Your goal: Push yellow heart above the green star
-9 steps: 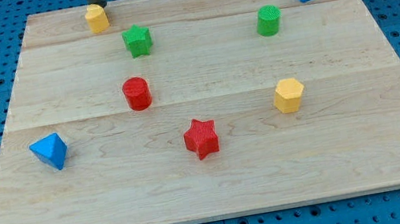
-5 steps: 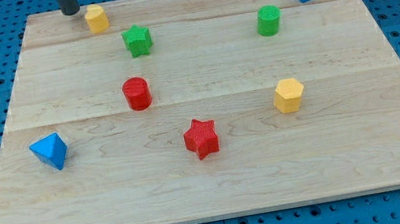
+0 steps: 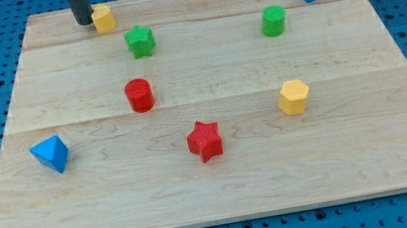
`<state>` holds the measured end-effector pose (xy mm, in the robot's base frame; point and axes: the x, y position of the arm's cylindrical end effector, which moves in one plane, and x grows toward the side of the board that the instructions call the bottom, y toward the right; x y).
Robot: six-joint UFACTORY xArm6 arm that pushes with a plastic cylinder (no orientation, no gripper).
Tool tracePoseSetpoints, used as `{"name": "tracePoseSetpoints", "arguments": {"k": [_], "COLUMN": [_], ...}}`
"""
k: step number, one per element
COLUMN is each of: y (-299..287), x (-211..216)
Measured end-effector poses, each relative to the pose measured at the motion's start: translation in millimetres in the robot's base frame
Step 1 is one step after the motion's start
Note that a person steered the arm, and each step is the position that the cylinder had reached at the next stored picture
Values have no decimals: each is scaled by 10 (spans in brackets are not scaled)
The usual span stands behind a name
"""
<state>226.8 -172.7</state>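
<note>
One tip (image 3: 82,22) — touching yellow heart's (image 3: 103,18) left.

Straight dark rod, smooth, round in section, my tip (image 3: 83,22) blunt

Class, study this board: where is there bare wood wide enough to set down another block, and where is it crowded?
Free: the bottom strip below the red star; the middle between green star and green cylinder; right of the yellow hexagon. Crowded: top left, where my tip meets the yellow heart.
</note>
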Motion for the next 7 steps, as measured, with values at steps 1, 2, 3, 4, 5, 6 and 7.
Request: {"name": "tracePoseSetpoints", "arguments": {"k": [1,2,3,4,5,6,7], "y": [0,0,0,127,387,534,656], "x": [16,31,31,31,31,31,32]}}
